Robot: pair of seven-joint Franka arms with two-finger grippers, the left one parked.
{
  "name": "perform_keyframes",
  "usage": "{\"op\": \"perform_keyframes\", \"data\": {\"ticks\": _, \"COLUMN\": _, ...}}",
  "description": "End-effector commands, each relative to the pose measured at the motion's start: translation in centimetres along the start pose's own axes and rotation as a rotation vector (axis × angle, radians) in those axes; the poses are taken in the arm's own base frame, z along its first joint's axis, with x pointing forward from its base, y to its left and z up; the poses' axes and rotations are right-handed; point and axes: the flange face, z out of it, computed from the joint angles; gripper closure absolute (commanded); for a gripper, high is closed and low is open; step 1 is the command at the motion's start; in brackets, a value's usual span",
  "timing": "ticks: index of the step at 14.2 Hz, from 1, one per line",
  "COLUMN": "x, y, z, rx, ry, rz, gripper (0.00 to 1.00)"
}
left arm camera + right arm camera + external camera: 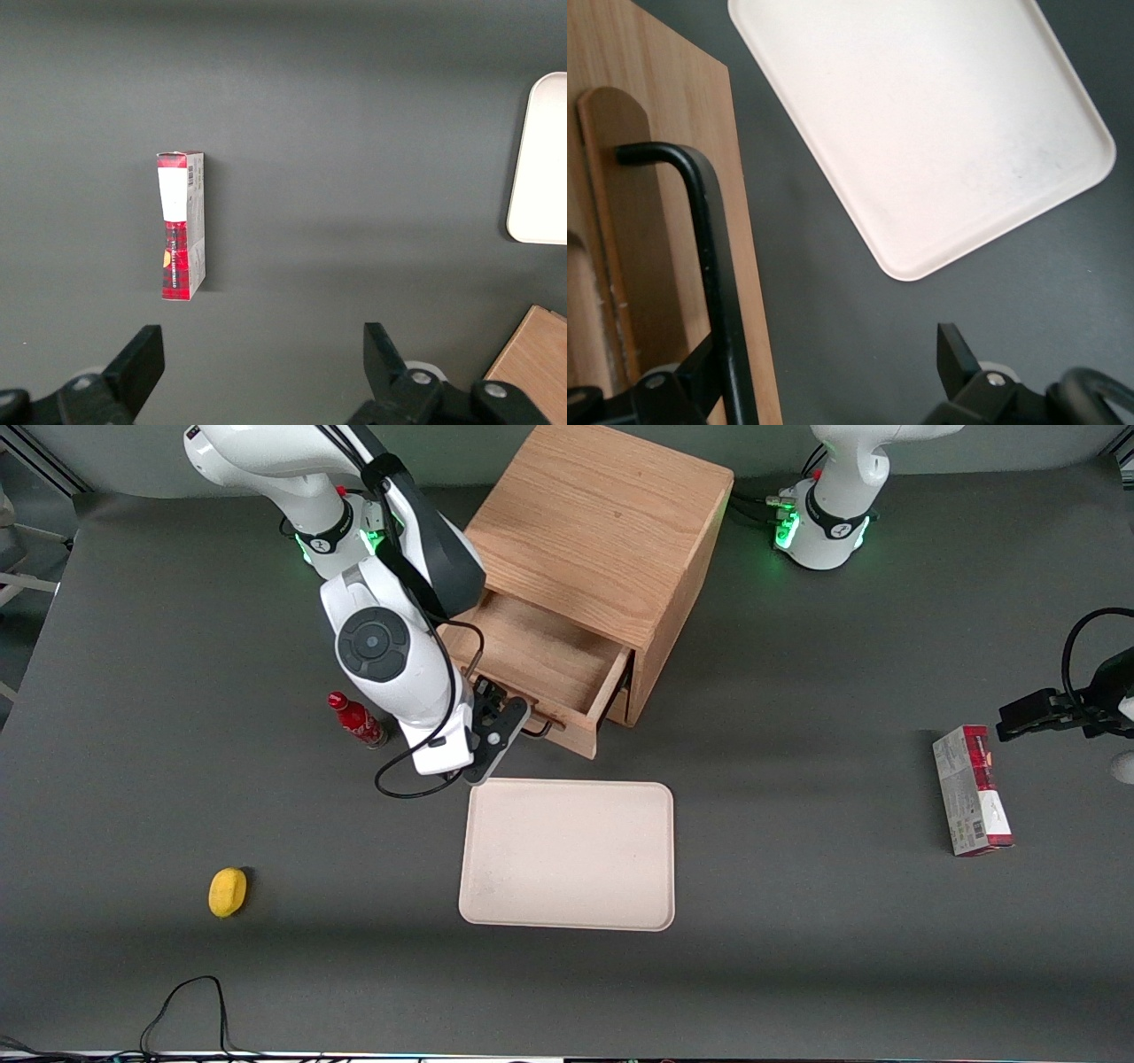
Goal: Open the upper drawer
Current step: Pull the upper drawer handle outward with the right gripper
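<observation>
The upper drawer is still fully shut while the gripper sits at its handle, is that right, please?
Not quite: the upper drawer is pulled out, its bare tray showing in the front view. The gripper is indeed at its handle, with the fingers open.

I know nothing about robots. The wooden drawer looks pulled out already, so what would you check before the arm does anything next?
1. Upper drawer of the light oak cabinet pulled out, plain tray exposed: ok.
2. Black two-finger gripper at the thin black wire handle: ok.
3. Fingers open, not clamping the handle: ok.
4. Bottom drawer untouched: cannot tell.
5. Cream rectangular tray apart from the drawer front: ok.
6. Small red bottle standing apart from the arm: ok.
</observation>
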Motion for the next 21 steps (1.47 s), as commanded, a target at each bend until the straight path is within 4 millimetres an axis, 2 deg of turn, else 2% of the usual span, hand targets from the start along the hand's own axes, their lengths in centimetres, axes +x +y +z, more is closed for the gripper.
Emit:
{"op": "perform_keyframes", "data": {"ticks": 1, "x": 1.0, "y": 1.1, "z": -0.7, "rx": 0.022, "ry": 0.011, "rz": 0.001, "gripper": 0.0}}
{"op": "perform_keyframes", "data": {"ticks": 4, "x": 1.1, "y": 2.1, "z": -0.2, "rx": 0.016, "ry": 0.007, "rz": 0.004, "gripper": 0.0}}
{"op": "perform_keyframes", "data": {"ticks": 6, "x": 1.2, "y": 3.6, "z": -0.4, "rx": 0.007, "ry": 0.017, "rz": 0.018, "gripper": 0.0}}
{"op": "perform_keyframes", "data": {"ticks": 11, "x": 0.9, "y": 5.2, "z": 0.5, "rx": 0.01, "ry": 0.009, "rz": 0.017, "gripper": 0.0}}
{"op": "perform_keyframes", "data": {"ticks": 13, "x": 1.5, "y": 5.6, "z": 0.0, "rx": -0.002, "ry": 0.023, "rz": 0.015, "gripper": 0.0}}
{"op": "perform_keyframes", "data": {"ticks": 16, "x": 0.9, "y": 7.7, "z": 0.1, "rx": -0.003, "ry": 0.029, "rz": 0.045, "gripper": 0.0}}
{"op": "perform_keyframes", "data": {"ticks": 21, "x": 0.9, "y": 8.8, "z": 0.0, "rx": -0.01, "ry": 0.034, "rz": 0.046, "gripper": 0.0}}
